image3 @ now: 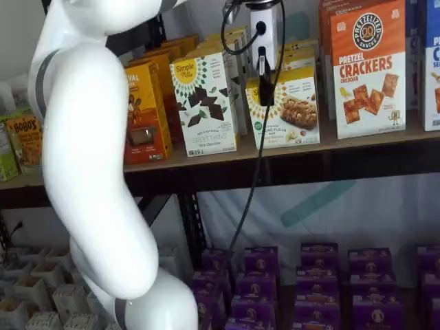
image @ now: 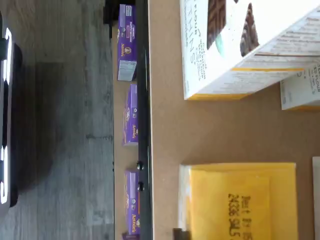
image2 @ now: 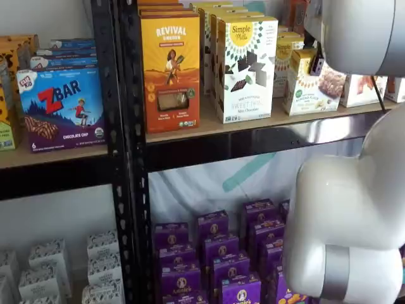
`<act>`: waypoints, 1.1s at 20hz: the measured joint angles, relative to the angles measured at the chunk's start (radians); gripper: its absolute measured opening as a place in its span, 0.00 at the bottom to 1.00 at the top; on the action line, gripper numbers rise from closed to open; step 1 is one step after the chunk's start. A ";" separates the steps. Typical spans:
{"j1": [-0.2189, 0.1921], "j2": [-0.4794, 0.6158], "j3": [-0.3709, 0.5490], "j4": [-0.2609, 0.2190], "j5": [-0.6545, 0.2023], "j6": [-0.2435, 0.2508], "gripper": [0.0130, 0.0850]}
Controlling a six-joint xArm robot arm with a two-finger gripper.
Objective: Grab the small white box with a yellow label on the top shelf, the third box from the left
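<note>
On the top shelf (image3: 357,141), the tall chocolate box (image3: 205,103) stands left of the small white box (image3: 289,110). My gripper (image3: 265,82) hangs just before that small box, fingers seen side-on; I cannot tell their opening. The cracker box (image3: 368,69) stands right.

- Orange box (image2: 170,69): "REVIVAL"
- Tall white box (image2: 246,66): "Simple Mills", "SWEET THINS"
- Blue box (image2: 61,107): "ZBAR", "CHOCOLATE CHIP"
- Cracker box (image3: 368,69): "PRETZEL CRACKERS CHEDDAR"
- Purple boxes (image: 127,42): "Annie's"
</note>
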 joint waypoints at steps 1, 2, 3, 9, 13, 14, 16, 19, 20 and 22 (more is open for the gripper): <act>-0.004 -0.004 0.004 0.002 -0.001 -0.003 0.33; -0.005 -0.004 0.005 0.005 -0.001 -0.005 0.28; -0.007 -0.005 0.005 0.007 0.000 -0.006 0.28; -0.011 -0.007 -0.003 0.004 0.024 -0.007 0.28; -0.007 -0.021 -0.007 -0.011 0.056 -0.002 0.28; -0.006 -0.028 -0.006 -0.022 0.068 -0.001 0.28; -0.004 -0.047 0.001 -0.041 0.097 0.000 0.28; -0.004 -0.078 0.019 -0.058 0.129 0.000 0.28; -0.004 -0.087 0.024 -0.061 0.138 0.000 0.28; -0.002 -0.109 0.039 -0.068 0.154 0.001 0.28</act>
